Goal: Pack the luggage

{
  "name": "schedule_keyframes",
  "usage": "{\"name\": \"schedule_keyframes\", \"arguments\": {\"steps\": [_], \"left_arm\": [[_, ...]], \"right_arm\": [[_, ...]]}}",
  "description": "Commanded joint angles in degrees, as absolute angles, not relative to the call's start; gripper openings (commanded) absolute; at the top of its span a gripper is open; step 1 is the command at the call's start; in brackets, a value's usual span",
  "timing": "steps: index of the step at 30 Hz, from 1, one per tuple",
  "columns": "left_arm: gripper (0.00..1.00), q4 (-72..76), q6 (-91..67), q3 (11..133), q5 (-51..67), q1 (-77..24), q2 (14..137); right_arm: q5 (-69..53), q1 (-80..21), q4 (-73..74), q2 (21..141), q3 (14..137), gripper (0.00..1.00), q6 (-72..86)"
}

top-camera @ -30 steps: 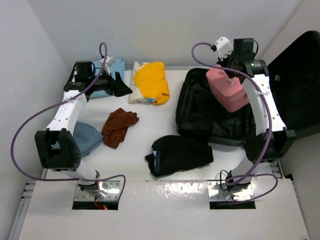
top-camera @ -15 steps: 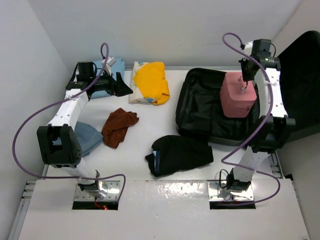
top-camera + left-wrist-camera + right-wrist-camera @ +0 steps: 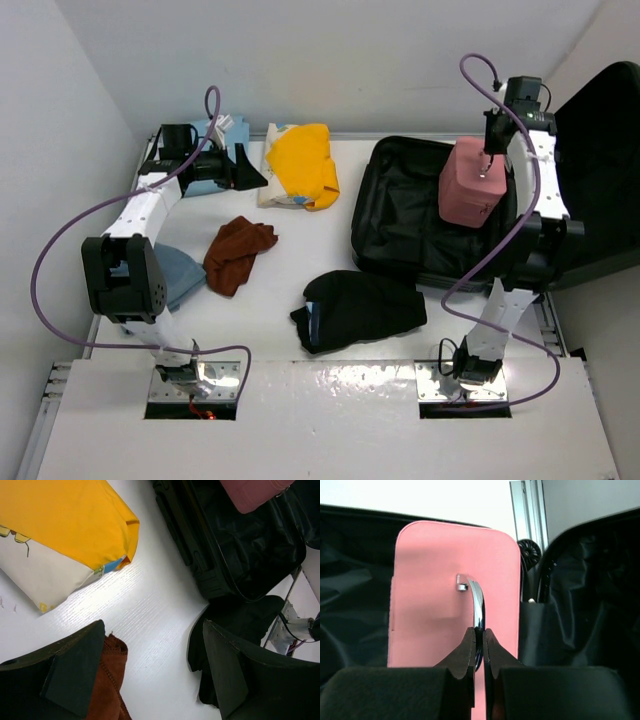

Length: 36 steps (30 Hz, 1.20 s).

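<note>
We see pink case [image 3: 472, 192] shifted right over luggage [image 3: 400, 225]; wrist view shows right hand [image 3: 479, 632] clamping its handle [image 3: 476, 602]; left hand [image 3: 151, 625] spread wide.

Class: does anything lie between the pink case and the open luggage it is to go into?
Nothing visible. The right gripper holds the pink case by its handle over the bare lining of the luggage.

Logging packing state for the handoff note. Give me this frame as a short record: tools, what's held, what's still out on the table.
left tool: open, empty, above table near yellow garment
right tool: shut on metal handle of pink case
pink case: upright over the open luggage
luggage: lid open, right side of table
unpacked: yellow garment, brown cloth, black garment, blue cloth
</note>
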State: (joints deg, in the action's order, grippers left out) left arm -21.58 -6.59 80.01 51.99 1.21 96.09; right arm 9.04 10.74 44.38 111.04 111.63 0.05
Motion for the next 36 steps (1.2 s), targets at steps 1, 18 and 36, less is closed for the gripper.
{"name": "schedule_keyframes", "arguments": {"steps": [1,18,36], "left_arm": [[0.84,-19.60,-7.29,82.44,53.26,1.32,95.80],[0.84,-18.54,-8.35,83.50,51.68,1.32,97.56],[0.88,-20.65,-1.76,80.51,49.66,-1.05,95.81]], "right_arm": [[10.81,10.81,37.18,111.61,115.92,0.00,1.41],[10.63,10.81,31.30,114.17,116.04,0.00,0.44],[4.57,9.58,24.53,98.00,97.39,0.13,-2.11]]}}
